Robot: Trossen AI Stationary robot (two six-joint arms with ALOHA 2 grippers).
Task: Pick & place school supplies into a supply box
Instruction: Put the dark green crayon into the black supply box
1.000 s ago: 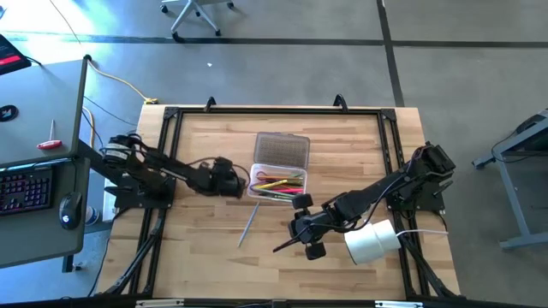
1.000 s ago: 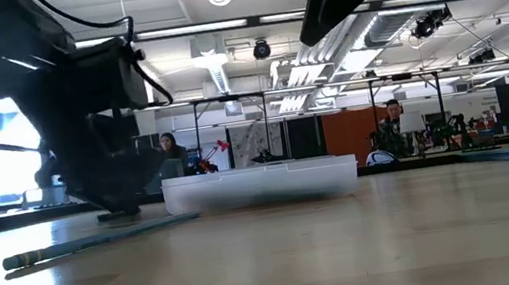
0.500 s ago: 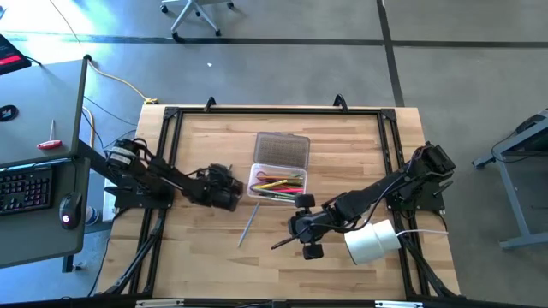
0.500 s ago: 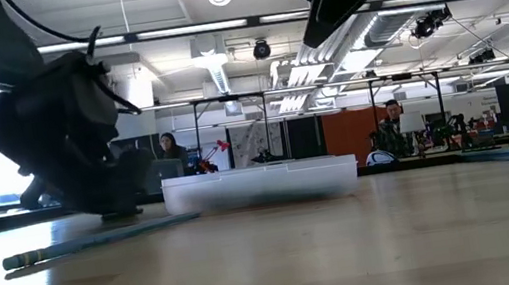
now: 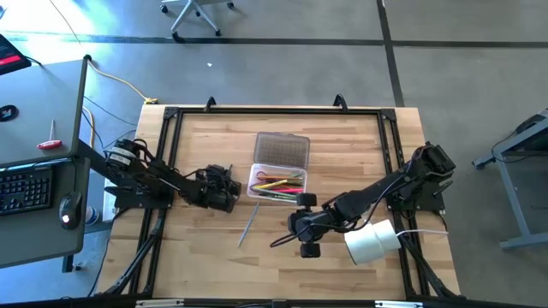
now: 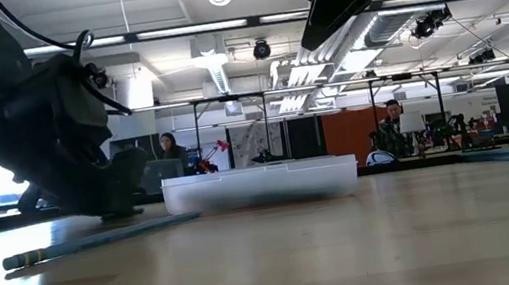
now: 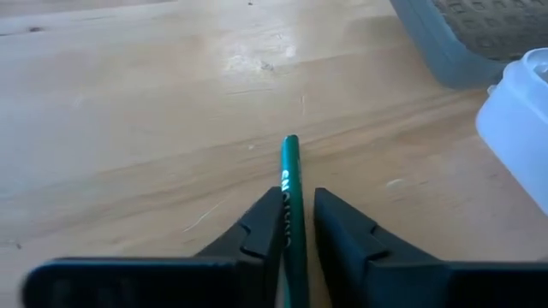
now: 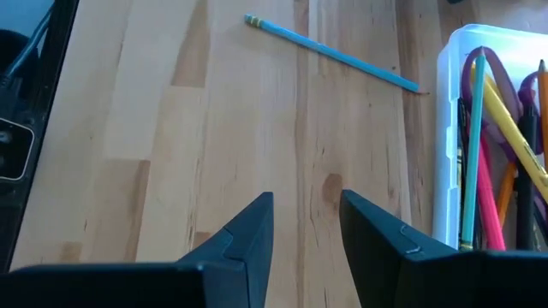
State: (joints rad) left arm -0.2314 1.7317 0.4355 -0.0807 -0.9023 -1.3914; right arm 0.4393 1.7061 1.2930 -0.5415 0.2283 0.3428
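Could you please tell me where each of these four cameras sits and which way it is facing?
High view: overhead, straight down on the table; both arms, supply box, white roll.
Low view: table height, level into the room; the left arm's dark bulk, a pencil, the supply box.
Left wrist view: forward past the left gripper, closing on a green pencil.
Right wrist view: forward past the open right gripper at a blue pencil.
Shared: the blue pencil and box show in high and right wrist views.

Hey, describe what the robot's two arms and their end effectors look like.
Both arms are black, jointed and slim, with cables looped along them. The left end effector and right end effector each have two dark, matte, wedge-shaped fingers. No markings show.
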